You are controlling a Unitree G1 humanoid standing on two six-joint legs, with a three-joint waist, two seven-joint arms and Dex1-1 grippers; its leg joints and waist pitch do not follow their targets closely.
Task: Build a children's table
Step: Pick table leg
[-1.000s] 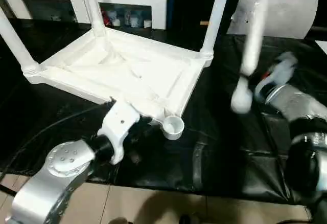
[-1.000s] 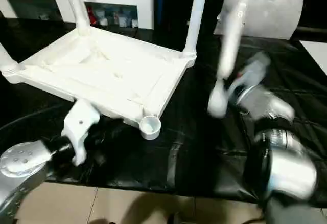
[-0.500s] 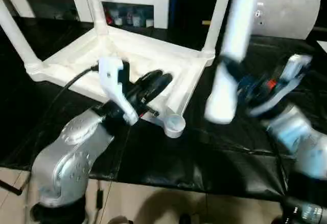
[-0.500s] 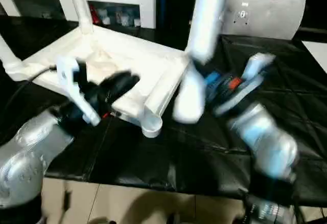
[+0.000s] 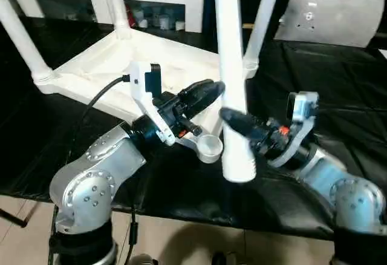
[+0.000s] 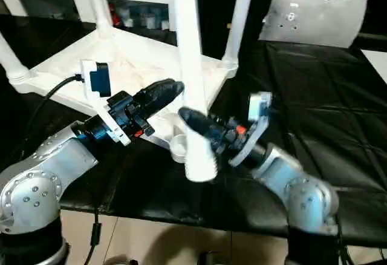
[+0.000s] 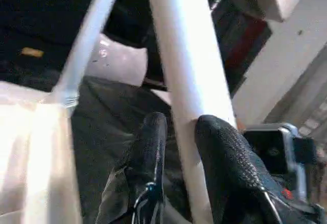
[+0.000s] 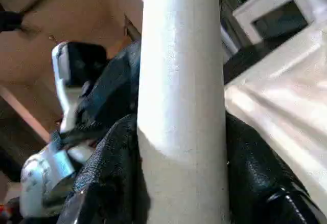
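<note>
Just beside the empty corner socket (image 5: 209, 147) of the upturned table top (image 5: 145, 80), the fourth leg (image 5: 231, 83) is held nearly upright, its thick lower end hanging slightly past the socket on the side toward the right arm and above the black cloth (image 5: 326, 83). The table top lies ribbed side up on that cloth, and three legs are already seated in the other corners: one (image 5: 21, 38) at the corner to the left of the socket, one (image 5: 118, 8) at the far corner, and one (image 5: 261, 20) behind the socket.

The loose leg is clamped low down by the right gripper (image 5: 233, 120), whose fingers are closed around its thick end, as the right wrist view shows. The left gripper (image 5: 211, 88) is higher up beside the same leg, not gripping it; in the left wrist view the shaft passes behind its right finger, and the left finger is clear of it.

For the step to go well, the leg's end should be brought directly over the socket, and the shaft kept in line with the seated legs before it is lowered. Pressing down should be delayed until the end is centred in the rim; otherwise the top may be pushed across the cloth. A steady downward push, perhaps with a slight twist, will probably be needed.
</note>
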